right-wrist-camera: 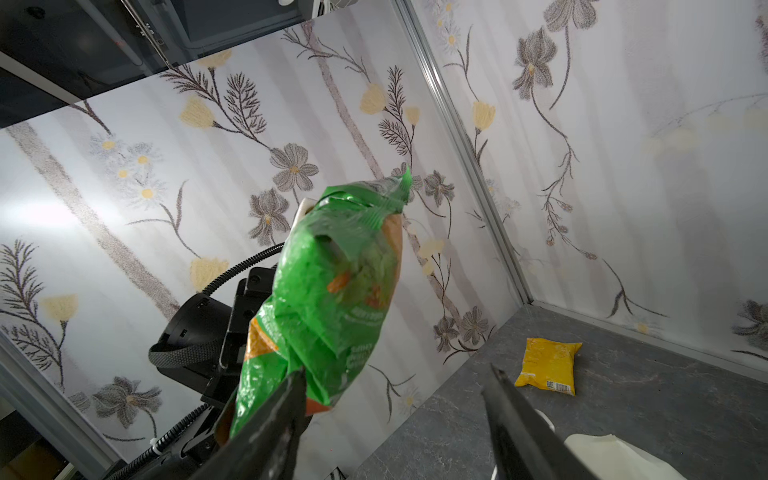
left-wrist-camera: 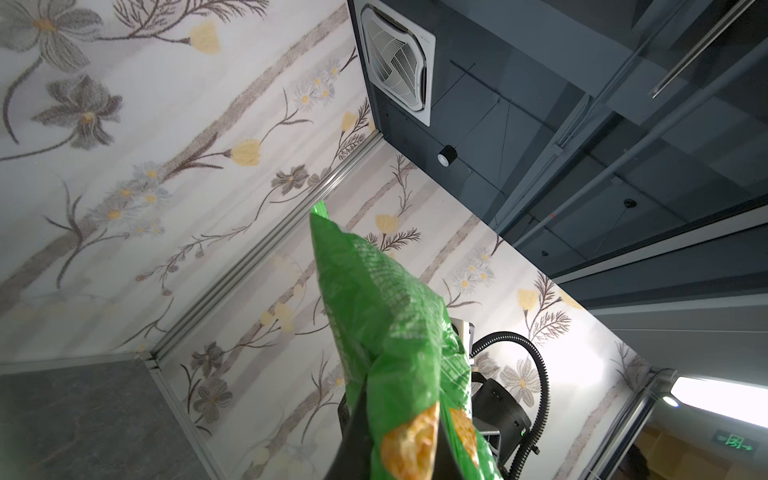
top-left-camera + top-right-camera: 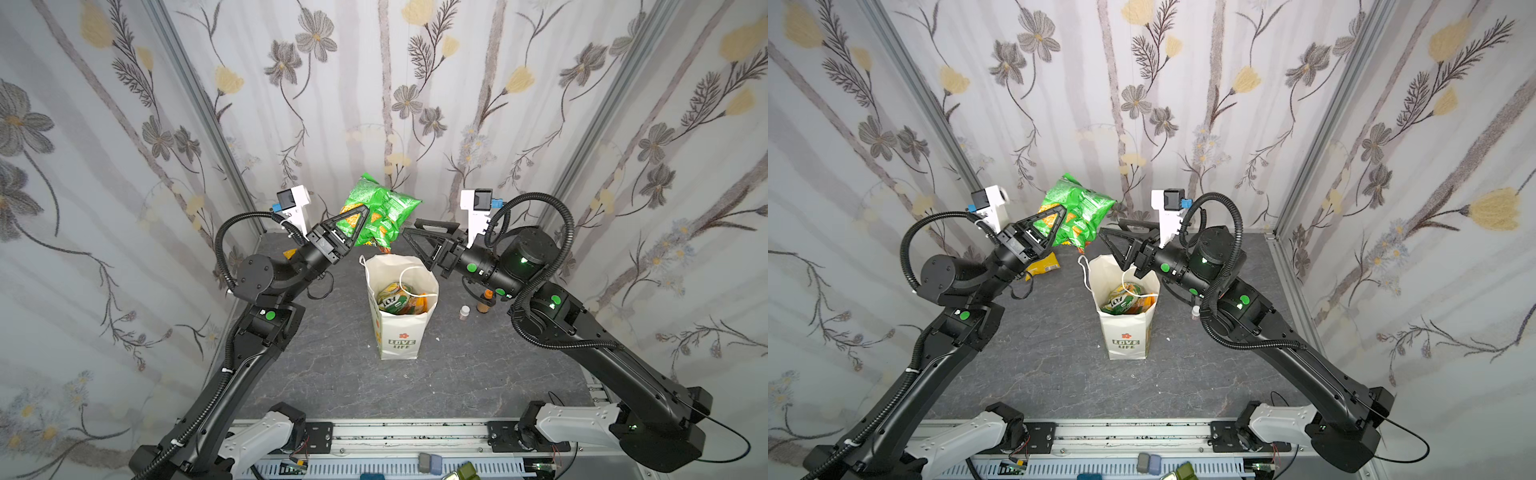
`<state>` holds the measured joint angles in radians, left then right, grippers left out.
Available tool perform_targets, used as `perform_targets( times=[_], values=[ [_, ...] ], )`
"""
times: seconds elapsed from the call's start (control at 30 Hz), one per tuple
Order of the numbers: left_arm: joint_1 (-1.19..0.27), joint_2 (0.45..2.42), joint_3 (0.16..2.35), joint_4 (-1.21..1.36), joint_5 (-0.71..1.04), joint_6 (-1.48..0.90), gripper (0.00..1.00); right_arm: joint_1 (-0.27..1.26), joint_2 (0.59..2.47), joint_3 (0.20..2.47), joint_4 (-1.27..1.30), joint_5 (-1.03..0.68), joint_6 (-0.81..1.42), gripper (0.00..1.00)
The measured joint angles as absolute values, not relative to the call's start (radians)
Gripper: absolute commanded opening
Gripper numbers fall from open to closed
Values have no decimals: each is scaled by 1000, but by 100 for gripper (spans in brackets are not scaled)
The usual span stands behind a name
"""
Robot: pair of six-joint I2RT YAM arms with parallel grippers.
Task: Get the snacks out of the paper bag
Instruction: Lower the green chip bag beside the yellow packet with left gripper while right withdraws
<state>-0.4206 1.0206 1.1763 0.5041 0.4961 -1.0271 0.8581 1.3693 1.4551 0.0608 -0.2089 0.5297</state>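
Dark grey stone-look table [image 3: 478, 374], boxed in by flowered walls [image 3: 124, 166] on three sides. Near the middle, upright and open-mouthed, the white paper bag [image 3: 397, 332] [image 3: 1127, 332], green "LOVE LIFE" print and red flower on the near face, a white cord handle [image 3: 409, 278] drooping across the opening. Above and behind the bag, clear of it and up in the air, a crumpled green packet [image 3: 382, 203] [image 3: 1079, 199] [image 2: 382, 316] [image 1: 336, 282], orange chips printed on it. Pinched at its lower left part by the left gripper [image 3: 363, 210], jaws closed onto the foil; in the left wrist view, rising from between two dark fingers [image 2: 357, 419]. Just right of the packet, the right gripper [image 3: 410, 227] [image 1: 397, 372], jaws spread wide, holding nothing; in the right wrist view, one finger overlapping the packet's bottom edge, touching or not impossible to tell, the other finger well apart from it. Down inside the bag, more packets [image 3: 399, 300] [image 3: 1127, 300]: a yellow-green one lettered "FO" on top, orange beside it, the rest hidden. Flat on the table at the back left, outside the bag, a yellow packet [image 1: 548, 365] [image 3: 1044, 264], partly hidden behind the left arm [image 3: 946, 332] in both top views. Right of the bag, under the right arm [image 3: 602, 353], two small bottles, white-capped [image 3: 464, 311] and orange-capped [image 3: 484, 303], close together.
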Motion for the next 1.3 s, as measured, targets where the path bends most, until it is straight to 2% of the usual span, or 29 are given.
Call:
perform_targets(
  times=[0.13,0.2,0.43,0.6,0.93,1.3],
  values=[
    [-359,1013,1198,381,476,-880,2,856,1336,1412,74,-203,514,96],
    [-324,1010,1195,328,447,-826,2,852,1323,1390,88,-202,506,99],
    [-207,1019,1115,273,316,-694,1,842,1303,1343,93,-202,504,99],
    [-121,1100,1031,288,258,-683,0,839,1311,1342,91,-210,505,99],
    [-13,1384,971,387,244,-767,0,836,1317,1339,64,-210,515,99],
    [16,1777,1166,469,294,-792,0,836,1315,1336,31,-202,515,99]
  ],
)
